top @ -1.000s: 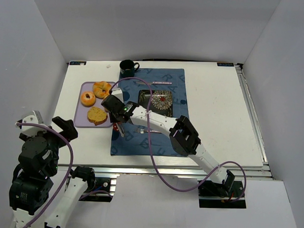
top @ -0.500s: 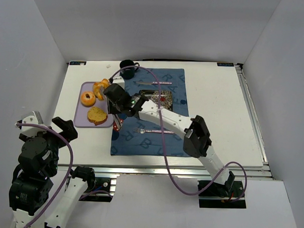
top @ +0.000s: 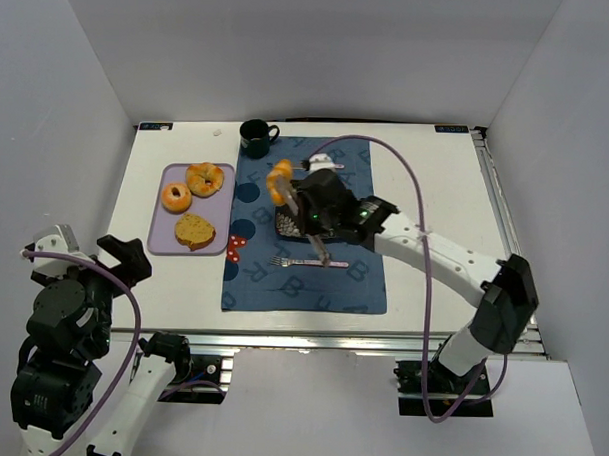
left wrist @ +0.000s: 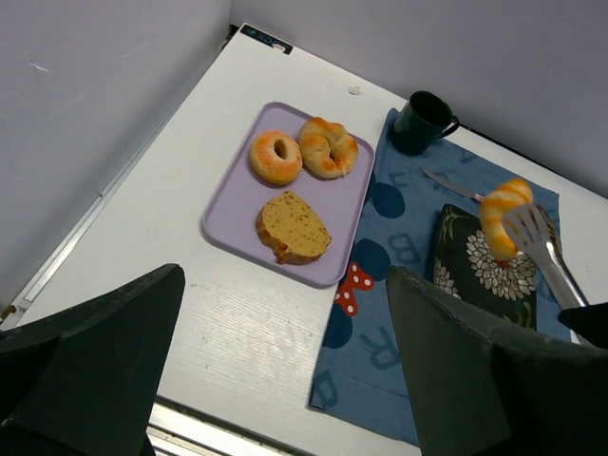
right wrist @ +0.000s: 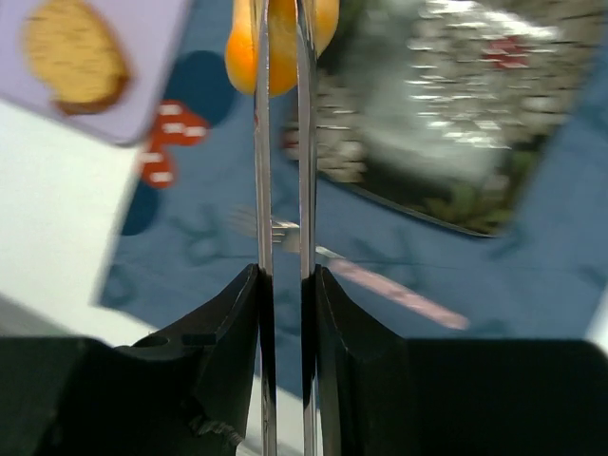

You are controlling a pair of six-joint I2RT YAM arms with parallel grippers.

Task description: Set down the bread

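Over the edge of the patterned plate [left wrist: 472,269], the bread [left wrist: 503,217], a glazed orange twist, hung clear of the dish, pinched in the tips of metal tongs, which the right claw held. It looked light, soft and rather slick, so a gentle hold across the thick middle seemed wisest. The left claw [top: 128,259] stood spread wide and held nothing, by the bench [left wrist: 237,318] edge.

White links [top: 439,255], black joints [top: 507,300], purple cables [top: 417,192], thick black gripper fingers [right wrist: 259,171]

Overhead and oblique left-wrist views both show the purple tray [top: 162,235].
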